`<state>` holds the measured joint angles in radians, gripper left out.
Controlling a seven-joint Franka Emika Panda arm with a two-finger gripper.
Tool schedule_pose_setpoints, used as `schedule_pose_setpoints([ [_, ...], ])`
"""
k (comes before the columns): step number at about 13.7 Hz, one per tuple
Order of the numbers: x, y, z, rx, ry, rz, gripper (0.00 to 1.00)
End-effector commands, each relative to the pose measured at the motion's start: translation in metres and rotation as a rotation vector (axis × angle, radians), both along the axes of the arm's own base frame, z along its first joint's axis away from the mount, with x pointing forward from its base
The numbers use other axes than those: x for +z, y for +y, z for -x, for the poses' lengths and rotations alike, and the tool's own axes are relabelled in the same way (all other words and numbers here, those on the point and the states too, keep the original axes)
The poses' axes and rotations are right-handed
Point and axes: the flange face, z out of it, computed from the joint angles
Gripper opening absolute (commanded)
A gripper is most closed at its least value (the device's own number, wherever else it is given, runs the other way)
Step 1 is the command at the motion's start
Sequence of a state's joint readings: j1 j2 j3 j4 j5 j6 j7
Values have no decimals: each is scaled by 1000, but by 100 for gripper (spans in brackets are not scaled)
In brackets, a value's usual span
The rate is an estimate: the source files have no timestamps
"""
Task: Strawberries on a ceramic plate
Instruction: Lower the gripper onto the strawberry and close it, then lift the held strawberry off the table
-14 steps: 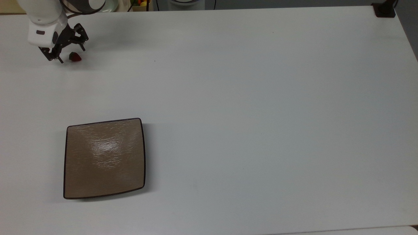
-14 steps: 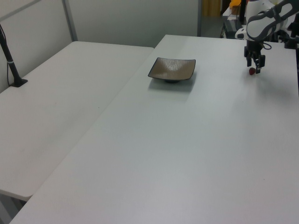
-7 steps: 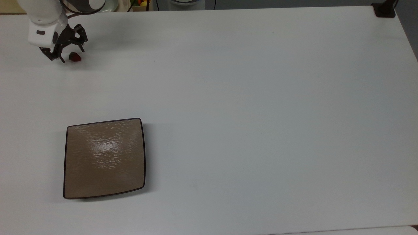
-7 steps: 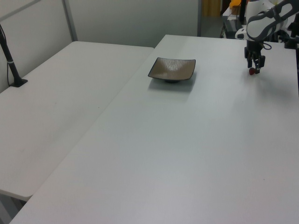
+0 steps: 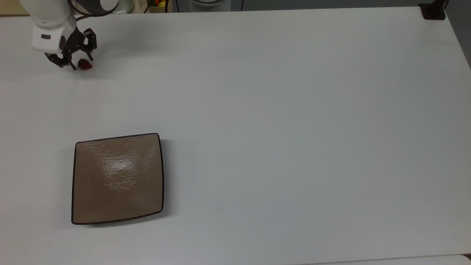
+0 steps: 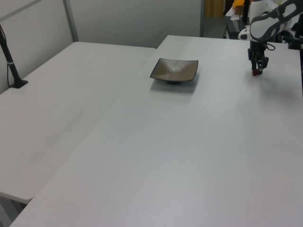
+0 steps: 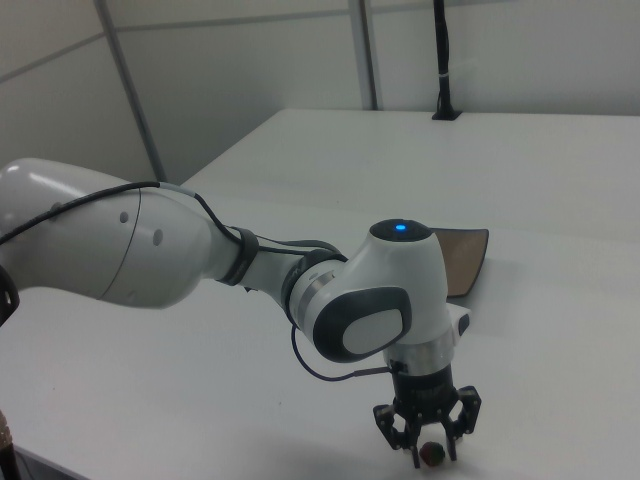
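Near the top view's upper left corner, your gripper is straddling the strawberry on the surface, jaws partly open on either side, not visibly clamping it. The berry's pointing is too small to tell. Your right view is showing the gripper around it; the plate is sitting well apart.
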<state>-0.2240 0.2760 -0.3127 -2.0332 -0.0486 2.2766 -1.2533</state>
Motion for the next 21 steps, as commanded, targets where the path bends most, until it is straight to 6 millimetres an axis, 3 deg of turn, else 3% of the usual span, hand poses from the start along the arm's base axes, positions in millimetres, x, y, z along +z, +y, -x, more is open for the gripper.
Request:
schedule_pose_setpoints([
  [1,-1,2,4,18,-16,10,28],
  [5,4,2,4,15,-17,9,22],
  [8,28,3,4,12,-19,0,22],
  [13,121,5,-16,-10,0,-21,22],
  [17,183,12,-21,-14,42,-44,22],
  [21,224,36,-27,-39,30,-56,22],
])
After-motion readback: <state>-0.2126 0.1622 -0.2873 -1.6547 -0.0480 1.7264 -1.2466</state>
